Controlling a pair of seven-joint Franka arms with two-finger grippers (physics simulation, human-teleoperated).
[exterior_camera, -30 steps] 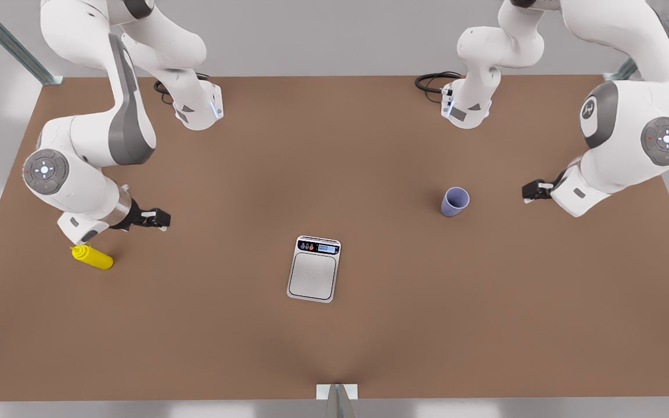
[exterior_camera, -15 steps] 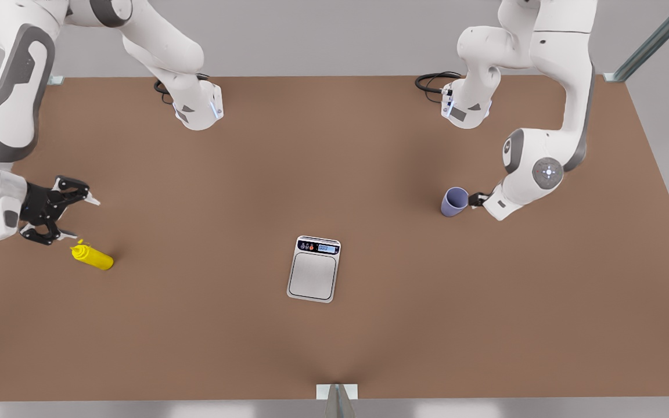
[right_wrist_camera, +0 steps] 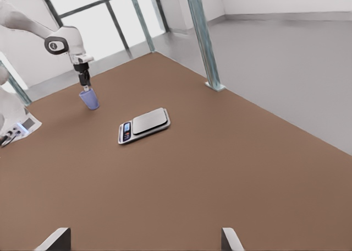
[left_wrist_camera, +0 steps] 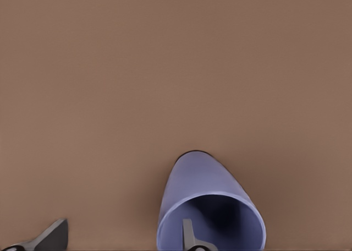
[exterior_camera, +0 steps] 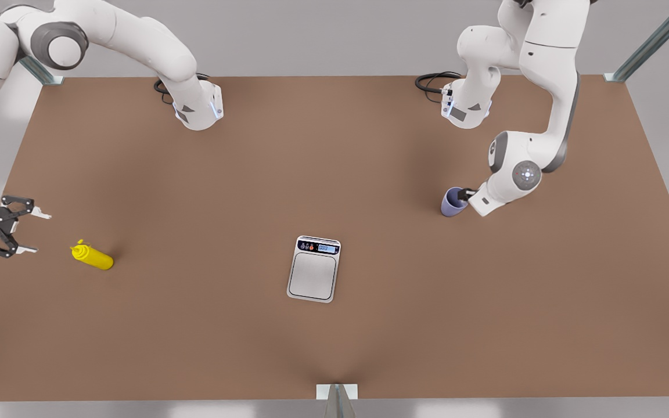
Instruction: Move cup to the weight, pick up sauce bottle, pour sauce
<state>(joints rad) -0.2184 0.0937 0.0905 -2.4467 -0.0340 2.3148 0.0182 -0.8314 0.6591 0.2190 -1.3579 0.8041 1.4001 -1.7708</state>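
The left claw [exterior_camera: 463, 194] is at the cup [exterior_camera: 454, 201], fingers spread, one finger [left_wrist_camera: 190, 235] inside the rim and one outside; the cup stands on the tabletop [exterior_camera: 369, 174], well apart from the scale [exterior_camera: 313, 269]; the right claw [exterior_camera: 18, 232] hangs wide open near the bottle [exterior_camera: 92, 256], which stands upright, far from the scale.

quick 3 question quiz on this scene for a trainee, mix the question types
1. True or false: the cup stands on the weight.
2. Which claw has one finger inside the cup? A) left claw B) right claw
3. Fill in: the sauce bottle stands on its ____ on the table.

Key: 1 false; 2 A, the other finger is outside the wall; 3 base.
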